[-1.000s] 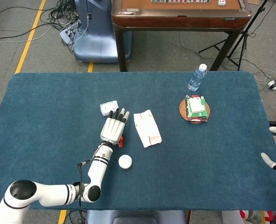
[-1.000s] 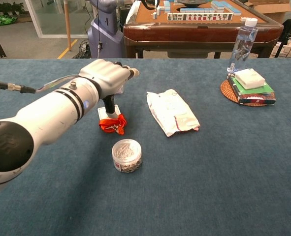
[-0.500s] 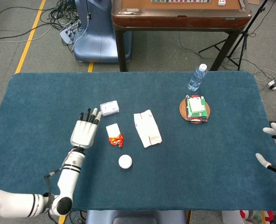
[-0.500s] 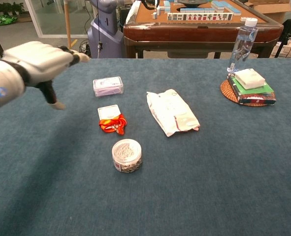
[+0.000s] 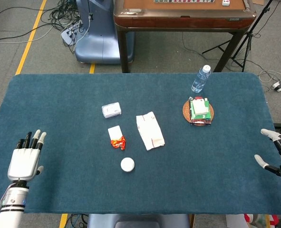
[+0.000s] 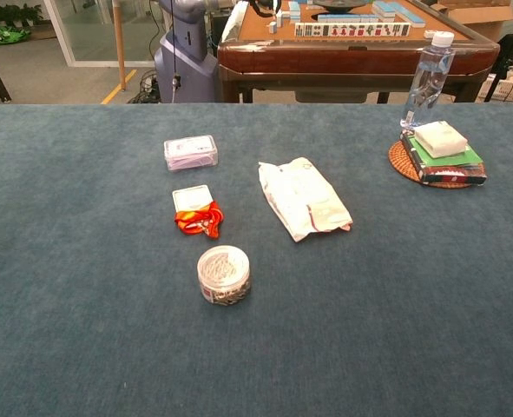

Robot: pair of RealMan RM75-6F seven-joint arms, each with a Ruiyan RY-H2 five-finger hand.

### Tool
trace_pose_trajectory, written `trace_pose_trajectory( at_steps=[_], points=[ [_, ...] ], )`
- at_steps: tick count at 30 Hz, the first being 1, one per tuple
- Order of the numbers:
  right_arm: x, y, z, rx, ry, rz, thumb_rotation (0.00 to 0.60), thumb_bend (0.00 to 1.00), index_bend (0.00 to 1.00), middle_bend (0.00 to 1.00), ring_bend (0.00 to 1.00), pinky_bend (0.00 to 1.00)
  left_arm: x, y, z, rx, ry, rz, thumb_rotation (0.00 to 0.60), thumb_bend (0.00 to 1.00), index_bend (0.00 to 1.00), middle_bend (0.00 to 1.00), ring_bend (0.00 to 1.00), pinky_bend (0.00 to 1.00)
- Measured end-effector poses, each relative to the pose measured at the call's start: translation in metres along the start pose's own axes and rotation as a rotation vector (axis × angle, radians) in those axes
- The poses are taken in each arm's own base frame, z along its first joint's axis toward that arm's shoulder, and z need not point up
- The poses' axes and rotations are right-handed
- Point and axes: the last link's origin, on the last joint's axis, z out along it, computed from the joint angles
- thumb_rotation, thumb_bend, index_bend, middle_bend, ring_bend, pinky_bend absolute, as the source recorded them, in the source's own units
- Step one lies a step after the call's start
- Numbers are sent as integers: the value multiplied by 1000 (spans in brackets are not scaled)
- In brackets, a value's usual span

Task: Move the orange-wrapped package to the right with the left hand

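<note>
The orange-wrapped package [image 5: 116, 138] is a small white card with an orange wrap at its near end. It lies flat on the blue table [image 5: 59, 104], left of centre, and shows clearly in the chest view [image 6: 197, 211]. My left hand [image 5: 25, 159] hovers at the table's front left corner, far from the package, fingers straight and apart, holding nothing. At the table's right edge my right hand [image 5: 279, 154] is spread and empty. Neither hand appears in the chest view.
A white pouch [image 5: 150, 130] lies just right of the package. A clear small box [image 5: 111, 110] sits behind it and a round tin [image 5: 127, 165] in front. Far right are a water bottle [image 5: 200, 79] and a stack on a woven coaster [image 5: 198, 110].
My left hand has pulled back from beside the package to the front left corner and has left the chest view. The package has stayed put. The right hand shifted slightly.
</note>
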Motion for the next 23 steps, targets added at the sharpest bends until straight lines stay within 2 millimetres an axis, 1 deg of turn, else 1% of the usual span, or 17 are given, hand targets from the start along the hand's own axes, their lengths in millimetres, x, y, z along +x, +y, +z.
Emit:
trace_pose_trajectory(
  at_steps=[6,9,12,16,23],
  points=[
    [-4,5,3,-41,-38,-20,600,158,245,299,341,487,-7,-25,-27,49,30,-104,600,0,0,0,0,166],
    [-6,9,6,-68,-61,-26,600,157,245,299,341,487,-11,-35,-35,61,63,-128,600,0,1,0,0,166],
    [-7,11,9,-80,-75,-30,600,157,245,299,342,487,-19,-46,-41,87,63,-115,600,0,1,0,0,166],
    [-6,10,10,-74,-73,-31,600,158,245,299,342,487,-23,-51,-40,109,42,-97,600,0,1,0,0,166],
    [-4,13,9,-76,-75,-20,600,158,245,299,341,487,-30,-48,-34,113,14,-85,600,0,1,0,0,166]
  ],
)
